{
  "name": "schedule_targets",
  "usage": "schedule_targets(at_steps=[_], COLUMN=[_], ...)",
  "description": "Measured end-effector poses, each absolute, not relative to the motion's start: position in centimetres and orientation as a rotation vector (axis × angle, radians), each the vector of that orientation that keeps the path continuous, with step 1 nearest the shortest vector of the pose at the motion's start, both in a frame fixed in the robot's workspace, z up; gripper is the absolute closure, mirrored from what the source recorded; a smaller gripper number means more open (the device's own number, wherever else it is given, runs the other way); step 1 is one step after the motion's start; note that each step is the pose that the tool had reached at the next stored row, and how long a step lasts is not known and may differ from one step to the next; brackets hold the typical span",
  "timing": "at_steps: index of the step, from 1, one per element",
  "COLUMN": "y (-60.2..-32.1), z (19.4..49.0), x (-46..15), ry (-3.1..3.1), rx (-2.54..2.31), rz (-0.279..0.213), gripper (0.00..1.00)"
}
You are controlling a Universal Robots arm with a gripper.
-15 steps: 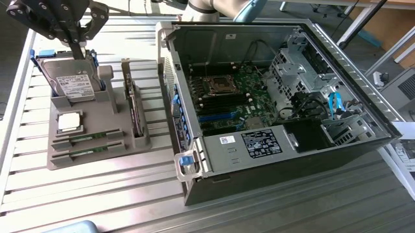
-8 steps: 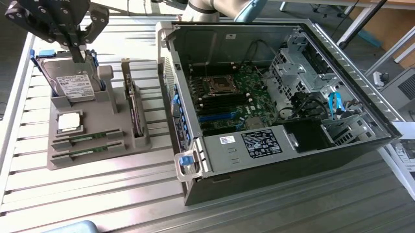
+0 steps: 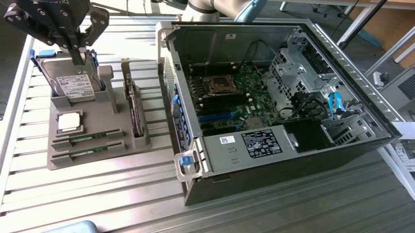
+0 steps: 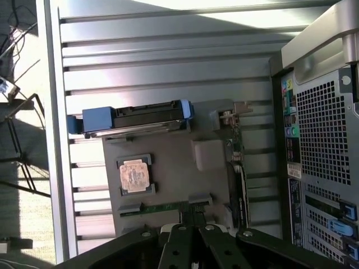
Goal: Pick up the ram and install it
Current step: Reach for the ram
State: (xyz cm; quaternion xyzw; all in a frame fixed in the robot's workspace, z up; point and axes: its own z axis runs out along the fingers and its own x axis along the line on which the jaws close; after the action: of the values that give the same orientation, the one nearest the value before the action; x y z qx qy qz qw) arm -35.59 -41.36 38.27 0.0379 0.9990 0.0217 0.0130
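Two rams lie in slots at the near end of the grey holder [image 3: 97, 160]: one ram [image 3: 87, 139] and a second ram [image 3: 86, 153] side by side. In the wrist view, a ram [image 4: 162, 208] shows as a thin green strip just off my fingertips. My gripper [image 3: 78, 57] hangs shut and empty over the hard drive [image 3: 77, 85] at the holder's far end, well above the rams. In the wrist view the gripper [image 4: 188, 228] has its black fingers pressed together with nothing between them.
The holder also carries a silver processor chip [image 3: 69, 122], an upright expansion card [image 3: 133, 104] and the blue-framed hard drive [image 4: 132, 117]. The open computer case [image 3: 279, 160], with its motherboard [image 3: 236, 102], lies on the exterior view's right on the slatted metal table [image 3: 97, 199].
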Motion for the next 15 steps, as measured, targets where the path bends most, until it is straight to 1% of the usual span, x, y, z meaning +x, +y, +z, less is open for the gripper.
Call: schedule_targets(at_steps=[15], y=[-43.2], z=[38.3], x=[-35.6], ry=[3.112], rx=[0.118], rz=[0.059], gripper=[0.90])
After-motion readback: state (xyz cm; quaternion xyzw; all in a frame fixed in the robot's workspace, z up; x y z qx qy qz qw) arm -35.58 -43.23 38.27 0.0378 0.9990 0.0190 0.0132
